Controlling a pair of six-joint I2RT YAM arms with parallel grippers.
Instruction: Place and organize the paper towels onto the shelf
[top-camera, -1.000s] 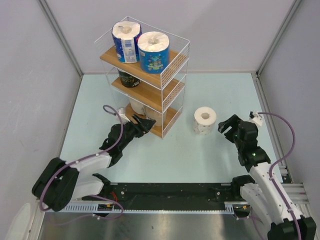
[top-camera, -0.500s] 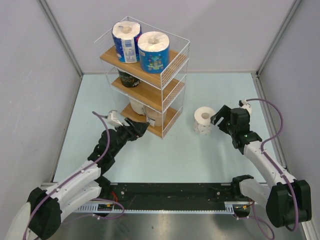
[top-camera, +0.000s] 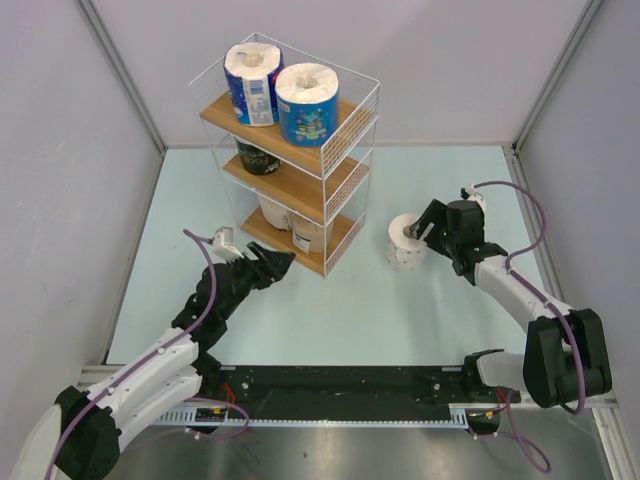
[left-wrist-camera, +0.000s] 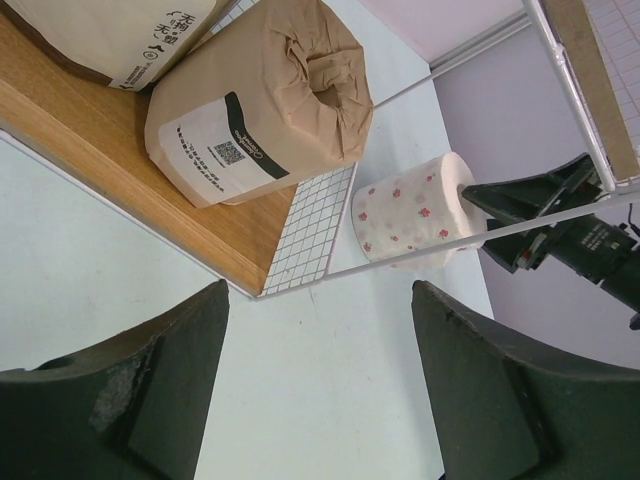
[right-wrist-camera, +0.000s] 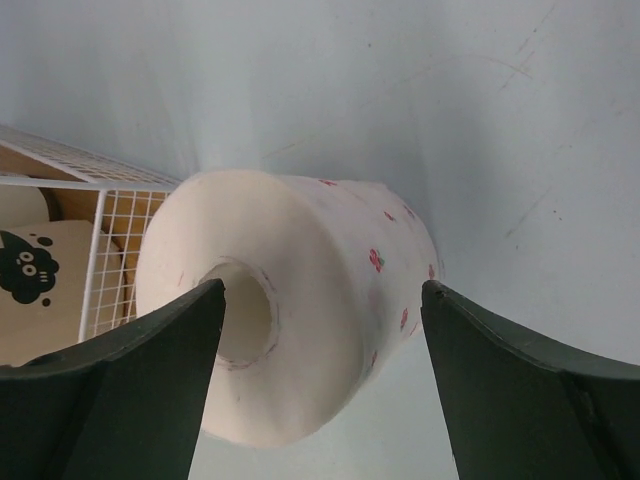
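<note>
The right gripper (top-camera: 424, 228) is holding its jaws wide, one finger at the core hole and the other outside the white dotted roll (top-camera: 408, 240), which is standing upright on the table (top-camera: 400, 320) just right of the shelf (top-camera: 296, 203). The left gripper (top-camera: 277, 262) is gaping wide and empty at the shelf's near corner, facing the tan-brown roll (left-wrist-camera: 265, 100) standing on the bottom board.

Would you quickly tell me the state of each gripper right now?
Left gripper: open, holding nothing.
Right gripper: open, straddling one side wall of the white dotted roll, not closed on it.
</note>
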